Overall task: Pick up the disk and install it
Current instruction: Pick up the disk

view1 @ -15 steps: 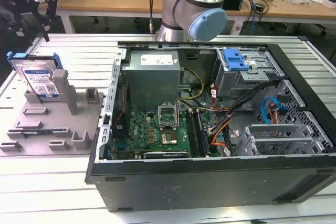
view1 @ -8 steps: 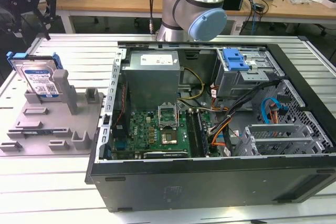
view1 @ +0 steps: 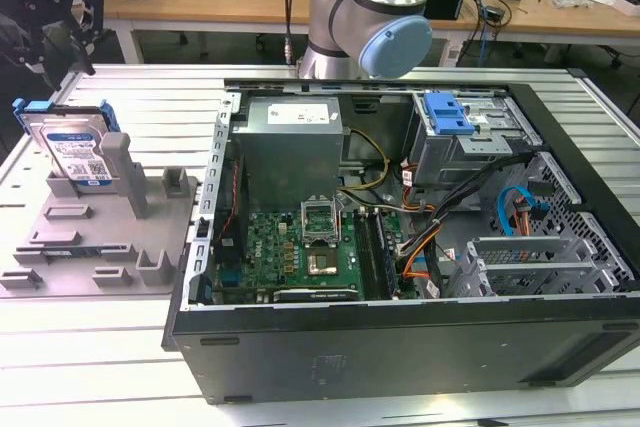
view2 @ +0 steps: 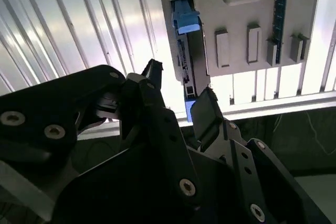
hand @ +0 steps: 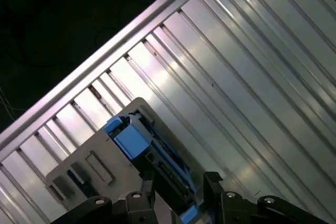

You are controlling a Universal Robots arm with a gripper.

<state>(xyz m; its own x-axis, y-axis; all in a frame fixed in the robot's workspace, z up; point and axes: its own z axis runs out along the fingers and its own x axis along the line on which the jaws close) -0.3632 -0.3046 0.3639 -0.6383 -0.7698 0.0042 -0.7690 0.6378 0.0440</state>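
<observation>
While the gripper hangs with jaws spread wide and empty, the disk stands on edge in its grey holder at the exterior view's left, directly below, its thin top edge running through the gap between the fingers.

in the exterior view, the fixture tray sits on the slatted table at the exterior view's left. the disk stands upright on the tray's far corner. the open computer case lies just beside the tray, to its right. in the second wrist view, my gripper hangs over the disk's edge, with one finger on each side.
</observation>
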